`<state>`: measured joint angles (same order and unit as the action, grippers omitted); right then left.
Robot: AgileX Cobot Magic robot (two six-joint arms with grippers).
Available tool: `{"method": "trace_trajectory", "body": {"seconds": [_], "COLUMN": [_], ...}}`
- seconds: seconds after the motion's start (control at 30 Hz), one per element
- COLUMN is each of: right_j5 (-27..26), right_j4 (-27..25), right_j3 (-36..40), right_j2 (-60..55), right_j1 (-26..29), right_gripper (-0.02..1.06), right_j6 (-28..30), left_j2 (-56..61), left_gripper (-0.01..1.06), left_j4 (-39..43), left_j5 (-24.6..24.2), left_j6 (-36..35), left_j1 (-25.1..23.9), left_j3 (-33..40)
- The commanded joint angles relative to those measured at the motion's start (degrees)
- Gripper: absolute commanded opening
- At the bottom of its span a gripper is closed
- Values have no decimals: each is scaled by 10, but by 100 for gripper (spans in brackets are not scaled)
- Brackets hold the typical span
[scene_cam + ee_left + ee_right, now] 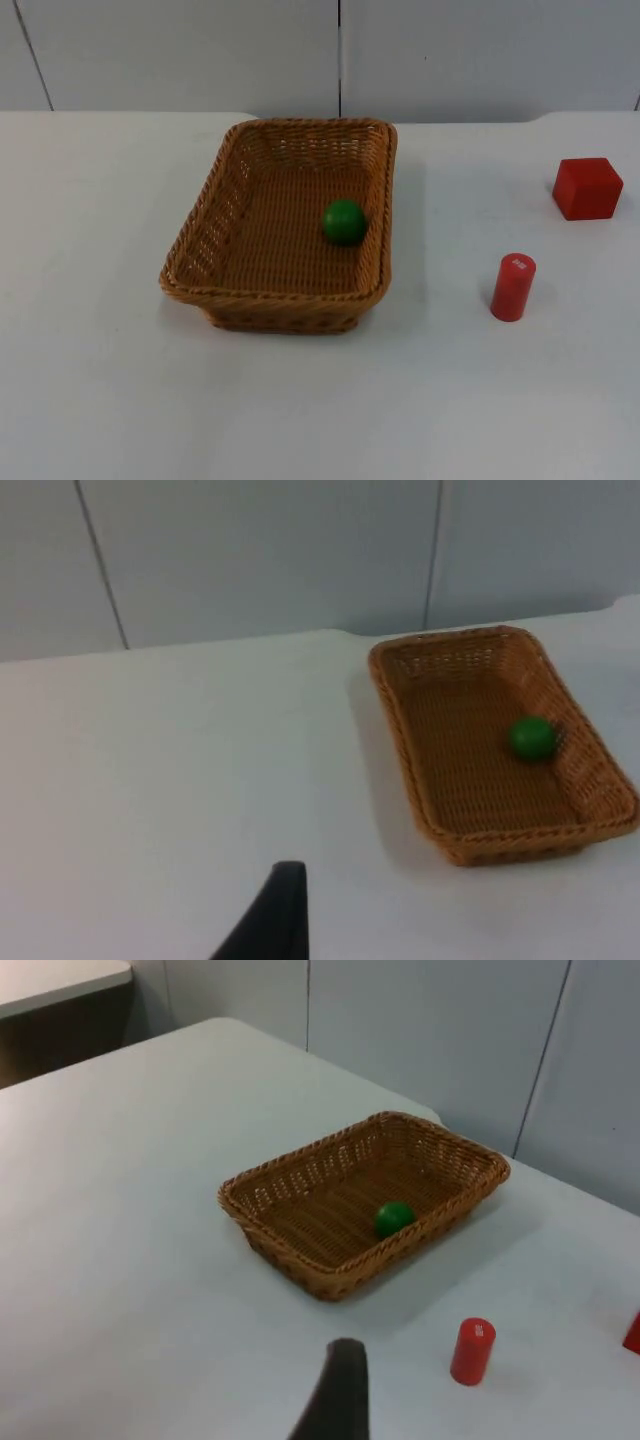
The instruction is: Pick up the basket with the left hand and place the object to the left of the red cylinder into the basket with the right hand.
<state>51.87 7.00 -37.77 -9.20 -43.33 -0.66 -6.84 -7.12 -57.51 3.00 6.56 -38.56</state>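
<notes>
A woven brown basket [270, 294] rests on the white table, left of centre. Inside it, against the right wall, lies a green ball [344, 221]. A red cylinder [512, 287] stands upright to the basket's right, with bare table between them. The left gripper [275, 920] hangs back above the table, well away from the basket [401, 742] and the ball [532, 737]. My right gripper [338, 1395] is likewise held back and high, looking at the basket [275, 1245], the ball [394, 1219] and the cylinder [472, 1351]. Both arms wait clear of the objects.
A red cube [587, 188] sits behind and to the right of the cylinder, near the table's right side. The grey partition wall [340, 50] closes off the far edge of the table.
</notes>
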Motion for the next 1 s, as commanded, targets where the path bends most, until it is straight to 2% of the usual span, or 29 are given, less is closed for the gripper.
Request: {"method": "trace_trajectory", "body": {"seconds": [0.0,0.1,0.17,0.3,0.47,0.63,0.8,0.97], "right_j5": [24,49,63,81,101,105,100,99], "right_j4": [-2,-2,-2,-2,-1,3,4,4], "right_j3": [3,3,3,3,3,18,78,83], "right_j2": [24,51,64,83,92,92,92,92], "right_j1": [3,3,3,3,3,3,3,3], "right_gripper": [72,72,72,72,72,72,72,72], "right_j6": [-4,-4,-4,-4,-4,-4,-18,-21], "left_j2": [36,68,68,68,68,68,68,68], "left_gripper": [105,105,105,105,105,105,105,105], "left_j4": [23,32,38,46,71,82,82,82], "left_j5": [-20,-22,-41,-22,-30,-41,-41,-41], "left_j6": [-21,-22,-24,-24,-45,-54,-54,-54], "left_j1": [0,0,0,0,0,0,0,0], "left_j3": [5,35,57,88,92,102,102,102]}}
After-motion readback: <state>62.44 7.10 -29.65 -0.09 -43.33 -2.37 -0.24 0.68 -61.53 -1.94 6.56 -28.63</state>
